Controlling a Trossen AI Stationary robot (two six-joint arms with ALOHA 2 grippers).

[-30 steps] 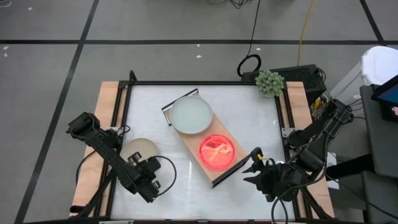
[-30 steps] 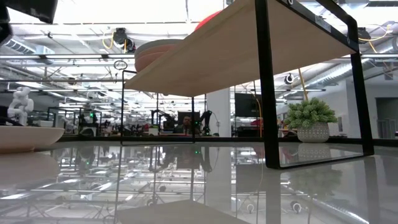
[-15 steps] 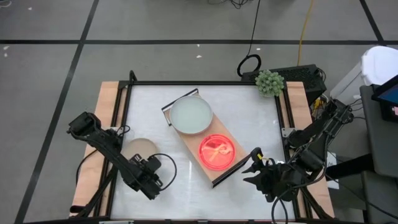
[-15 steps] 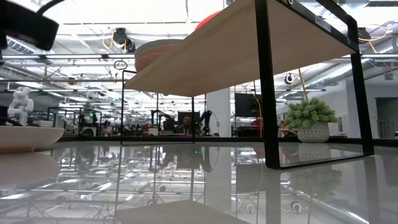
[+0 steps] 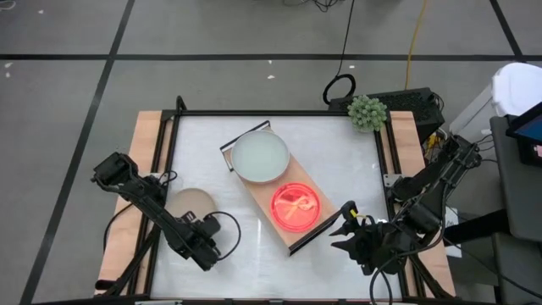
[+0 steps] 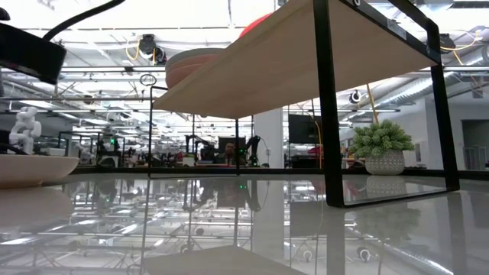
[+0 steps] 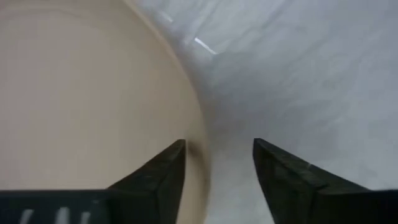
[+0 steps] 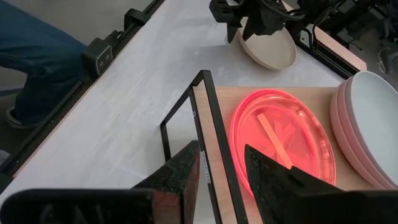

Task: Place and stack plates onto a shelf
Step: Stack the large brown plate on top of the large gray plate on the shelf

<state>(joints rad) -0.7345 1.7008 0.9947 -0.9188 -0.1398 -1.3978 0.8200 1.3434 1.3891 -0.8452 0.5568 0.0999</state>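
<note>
The left gripper [image 7: 217, 163] hangs low over the counter [image 5: 339, 161] with its fingers spread and nothing between them; one finger sits over the rim of the beige plate [image 5: 191, 203], the other over bare white surface just beside it. That plate lies flat on the counter at the gripper's far side, partly under the arm. Farther out, toward the middle of the counter, stands the shelf [image 5: 262, 202], a light-wood board on thin black frame ends, set at a slant. On it, the nearer end carries a translucent hot-pink plate [image 5: 294, 206] and the far end a stack of larger plates [image 5: 261, 158], pale grey-green on top with pink rims beneath, seen in the right wrist view.

The right gripper [image 8: 221, 168] waits beyond the shelf's pink-plate end, fingers apart and empty, pointing at the frame end.

The counter is glossy white, framed by black rails with bare wood strips at either side. A small potted plant [image 5: 367, 112] stands at its far corner. Around it lies grey floor with dark lines and cables. Across the counter, the low view shows a large hall with bright ceiling lights. No writing can be read.
</note>
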